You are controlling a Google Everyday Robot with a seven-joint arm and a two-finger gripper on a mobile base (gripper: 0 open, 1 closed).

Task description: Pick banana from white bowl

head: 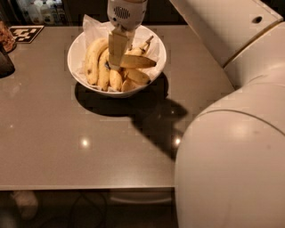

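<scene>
This looks like a robot test space set up in an office break area or kitchenette. A printed black-and-white marker tag (26, 33) lies at the far left corner of the smooth grey-brown table (89, 169), whose glossy top mirrors small ceiling lights (83, 142). Rows of bottles (42, 11) stand on shelving in the dark behind it. The food is plain pantry fare: bananas (94, 60) in a paper-lined white bowl (71, 60), with the gripper (116, 53) hanging over the bowl's middle, just above the fruit.
</scene>
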